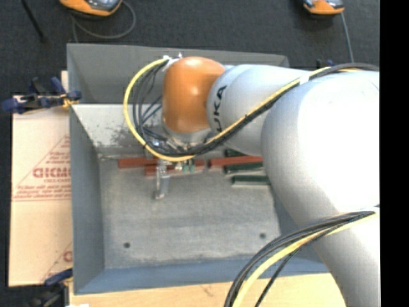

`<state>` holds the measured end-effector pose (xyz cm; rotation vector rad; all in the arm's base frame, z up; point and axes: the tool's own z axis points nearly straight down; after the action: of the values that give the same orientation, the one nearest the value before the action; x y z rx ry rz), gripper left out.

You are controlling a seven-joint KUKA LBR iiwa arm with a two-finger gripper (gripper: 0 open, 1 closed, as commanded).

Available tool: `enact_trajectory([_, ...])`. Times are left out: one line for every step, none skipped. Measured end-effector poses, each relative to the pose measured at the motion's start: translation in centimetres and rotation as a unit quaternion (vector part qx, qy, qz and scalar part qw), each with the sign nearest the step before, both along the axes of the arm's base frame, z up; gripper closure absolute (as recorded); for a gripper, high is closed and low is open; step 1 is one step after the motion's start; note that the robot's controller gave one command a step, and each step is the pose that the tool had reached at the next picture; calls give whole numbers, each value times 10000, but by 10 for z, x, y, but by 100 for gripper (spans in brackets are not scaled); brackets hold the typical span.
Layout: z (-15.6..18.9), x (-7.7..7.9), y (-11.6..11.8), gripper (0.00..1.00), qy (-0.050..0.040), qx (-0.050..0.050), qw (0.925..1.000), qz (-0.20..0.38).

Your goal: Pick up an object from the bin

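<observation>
I see a grey bin (86,222), its back inner wall speckled dark to the left of the orange cover (186,94). Below that cover lie red-brown sticks (133,164), and to its lower right dark green sticks (250,180). The arm (319,146) is white, with a yellow cable (126,104) looped left of the cover.

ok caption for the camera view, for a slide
KUKA arm's end effector low in the grey bin, beside a row of red-brown sticks, dark green sticks nearby
</observation>
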<state>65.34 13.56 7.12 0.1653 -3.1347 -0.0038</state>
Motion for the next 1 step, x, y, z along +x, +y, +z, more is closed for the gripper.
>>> enact_trajectory([4, 3, 0, 100, -59, 13, 10000, -9])
